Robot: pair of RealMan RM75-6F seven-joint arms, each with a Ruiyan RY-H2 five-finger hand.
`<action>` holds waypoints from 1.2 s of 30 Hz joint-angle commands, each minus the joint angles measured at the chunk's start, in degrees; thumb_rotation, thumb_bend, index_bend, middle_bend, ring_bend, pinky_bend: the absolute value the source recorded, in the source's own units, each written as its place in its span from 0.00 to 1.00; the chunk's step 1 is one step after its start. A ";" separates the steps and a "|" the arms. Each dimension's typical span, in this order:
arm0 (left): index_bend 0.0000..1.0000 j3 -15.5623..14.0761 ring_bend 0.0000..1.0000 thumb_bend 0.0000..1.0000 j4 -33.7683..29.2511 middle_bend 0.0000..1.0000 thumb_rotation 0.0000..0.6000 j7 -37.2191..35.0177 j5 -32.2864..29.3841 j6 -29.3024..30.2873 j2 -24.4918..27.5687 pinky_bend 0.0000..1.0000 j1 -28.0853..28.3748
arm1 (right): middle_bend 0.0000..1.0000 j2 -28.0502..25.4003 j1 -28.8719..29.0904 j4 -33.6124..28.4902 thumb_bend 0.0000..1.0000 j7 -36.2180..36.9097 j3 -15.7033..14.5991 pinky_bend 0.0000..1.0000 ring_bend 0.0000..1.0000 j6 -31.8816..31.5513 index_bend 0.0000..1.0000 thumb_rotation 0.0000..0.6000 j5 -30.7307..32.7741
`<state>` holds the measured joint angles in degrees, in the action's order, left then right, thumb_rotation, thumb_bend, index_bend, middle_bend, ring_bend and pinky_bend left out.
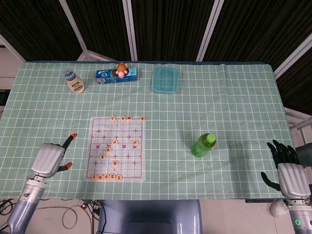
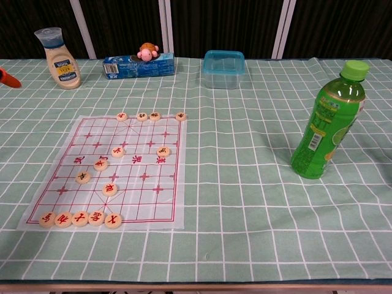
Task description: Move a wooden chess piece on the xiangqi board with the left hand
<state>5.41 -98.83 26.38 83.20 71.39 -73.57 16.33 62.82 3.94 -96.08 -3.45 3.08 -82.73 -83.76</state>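
**Left robot hand beside the board, holding nothing**

Your left robot hand (image 1: pixel 50 159) sits at the lower left of the head view, over the green checked cloth of the worktop (image 1: pixel 234 107), just left of the white xiangqi board with red lines (image 1: pixel 116 148). Its fingers are spread, the orange tips pointing toward the board, and it holds nothing. It is near the board's left edge but not touching it. In the chest view only one orange fingertip (image 2: pixel 7 78) shows at the far left edge.

The round wooden chess pieces are all on the board: a row of five (image 2: pixel 79 218) along its near edge, a row of four (image 2: pixel 150 116) along the far edge, and several scattered in the middle, among them one piece (image 1: pixel 103 156) closest to your left robot hand.

Your right robot hand (image 1: pixel 287 170) rests at the lower right of the head view, off the worktop's corner, dark fingers apart and empty.

Right of the board stands a green plastic bottle with a green cap (image 1: pixel 203 145). Along the top of the worktop you have a small white dressing bottle (image 1: pixel 75 81), a blue carton (image 1: pixel 116 75) with a little pink and orange toy figure (image 1: pixel 121 70) on it, and a clear blue plastic box (image 1: pixel 165 79).
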 commanded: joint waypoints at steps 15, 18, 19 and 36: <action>0.43 5.00 0.97 0.18 -2.07 1.00 1.00 15.23 -17.40 -7.30 -9.81 0.96 8.58 | 0.00 -0.30 0.19 -0.35 0.36 1.13 0.22 0.00 0.00 0.79 0.00 1.00 0.80; 0.45 5.28 0.97 0.19 -0.83 1.00 1.00 18.77 -20.29 -6.44 -12.49 0.97 9.69 | 0.00 -0.36 0.19 -0.42 0.36 1.30 0.19 0.00 0.00 0.98 0.00 1.00 0.97; 0.45 5.33 0.97 0.20 -0.48 1.00 1.00 19.67 -21.15 -6.18 -13.34 0.97 10.01 | 0.00 -0.38 0.20 -0.44 0.36 1.35 0.19 0.00 0.00 1.04 0.00 1.00 1.03; 0.47 5.49 1.00 0.26 6.47 1.00 1.00 26.87 -29.66 -2.64 -23.68 0.99 14.29 | 0.00 -0.78 0.33 -0.90 0.36 2.65 0.34 0.00 0.00 1.83 0.00 1.00 1.82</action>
<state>10.83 -92.64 53.06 53.92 68.60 -96.93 30.37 62.05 4.26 -96.97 -0.82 3.42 -80.92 -81.96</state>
